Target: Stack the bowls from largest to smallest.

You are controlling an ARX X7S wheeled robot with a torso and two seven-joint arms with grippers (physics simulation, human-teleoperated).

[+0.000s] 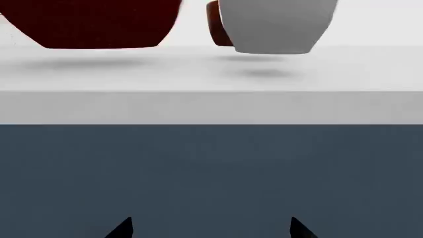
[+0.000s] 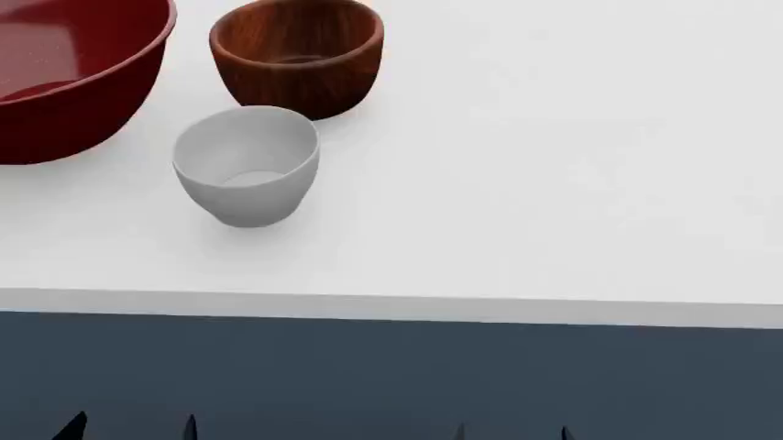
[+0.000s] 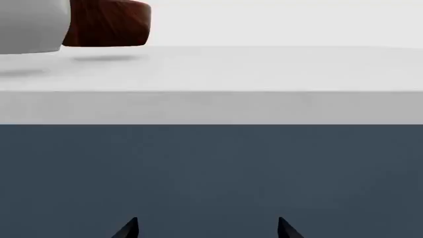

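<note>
While both arms sit below the tabletop (image 2: 551,183) front edge, the left gripper (image 2: 132,427) and right gripper (image 2: 512,431) are spread wide, holding nothing; red bowl (image 2: 68,78) at the far-left corner, wooden bowl (image 2: 297,57) beside it, grey bowl (image 2: 248,163) nearer the front, none stacked.
</note>
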